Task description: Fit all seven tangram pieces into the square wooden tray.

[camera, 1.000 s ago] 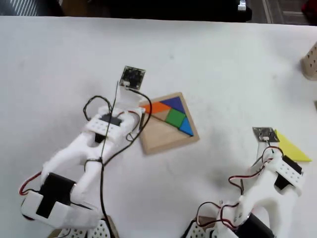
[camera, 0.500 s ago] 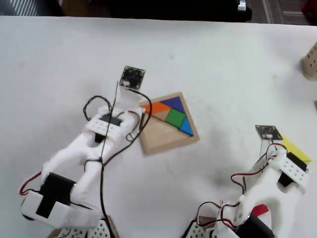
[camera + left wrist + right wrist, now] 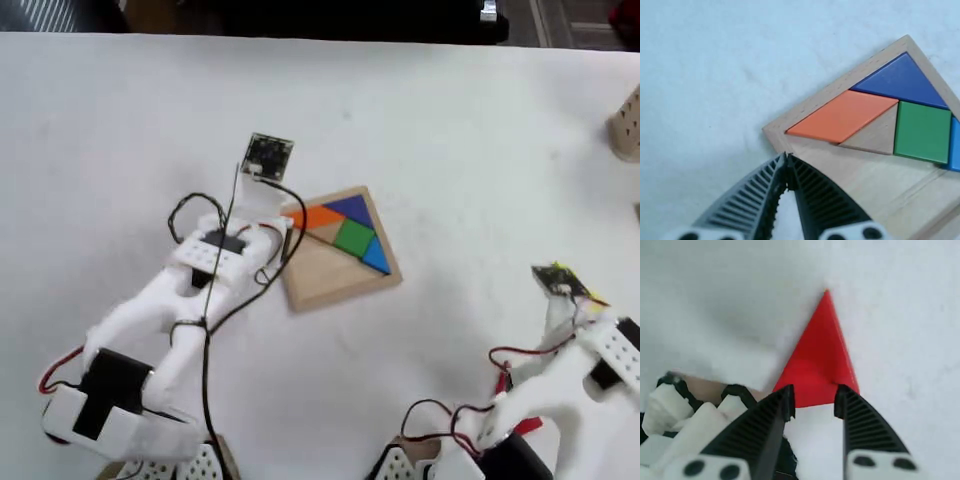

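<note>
Five smooth tangram pieces (image 3: 922, 131) sit inside the square wooden tray (image 3: 890, 175).

5 pcs (image 3: 353, 237) in tray (image 3: 320, 275), left tool (image 3: 786, 164) at its corner, triangle (image 3: 820, 355) before right tool (image 3: 814, 394)

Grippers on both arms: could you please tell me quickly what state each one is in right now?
Left gripper: shut, empty, by the wooden tray corner.
Right gripper: open, tips at the red triangle edge.
</note>
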`<state>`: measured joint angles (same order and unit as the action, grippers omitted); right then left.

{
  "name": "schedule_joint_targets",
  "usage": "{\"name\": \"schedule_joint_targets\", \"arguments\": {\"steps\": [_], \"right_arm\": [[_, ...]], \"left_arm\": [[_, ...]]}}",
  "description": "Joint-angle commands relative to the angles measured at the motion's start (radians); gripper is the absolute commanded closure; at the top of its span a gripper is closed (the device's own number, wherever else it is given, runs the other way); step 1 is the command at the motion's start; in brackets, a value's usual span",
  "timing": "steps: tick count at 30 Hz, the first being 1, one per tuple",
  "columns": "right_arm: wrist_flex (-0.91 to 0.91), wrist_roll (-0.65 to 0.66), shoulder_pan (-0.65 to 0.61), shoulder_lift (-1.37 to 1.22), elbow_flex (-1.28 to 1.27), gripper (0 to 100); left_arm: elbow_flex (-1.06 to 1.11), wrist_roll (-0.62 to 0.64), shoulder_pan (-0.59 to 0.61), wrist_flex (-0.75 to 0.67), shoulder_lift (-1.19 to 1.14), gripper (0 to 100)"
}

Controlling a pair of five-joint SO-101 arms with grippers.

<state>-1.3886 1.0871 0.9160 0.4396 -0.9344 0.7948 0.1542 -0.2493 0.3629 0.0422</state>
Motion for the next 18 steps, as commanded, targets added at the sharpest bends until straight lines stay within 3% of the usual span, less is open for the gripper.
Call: {"name": "schedule_joint_targets", "arguments": {"steps": [1, 5, 10, 18], "right_arm": [[0.016, 0.158, 0.117, 0.016, -0.032, 87.1], [0.038, 0.241, 0.183, 0.007, -0.072, 87.2], [0.153, 0.236, 0.159, 0.007, -0.157, 87.2], [0.288, -0.02, -0.047, 0.008, -0.176, 87.1]], "left_arm": [[-0.063, -0.029, 0.012, -0.026, 0.013, 97], [-0.063, -0.029, 0.012, -0.026, 0.01, 97], [-0.063, -0.029, 0.012, -0.026, 0.008, 97], [-0.06, -0.029, 0.012, -0.026, 0.008, 97]]}}
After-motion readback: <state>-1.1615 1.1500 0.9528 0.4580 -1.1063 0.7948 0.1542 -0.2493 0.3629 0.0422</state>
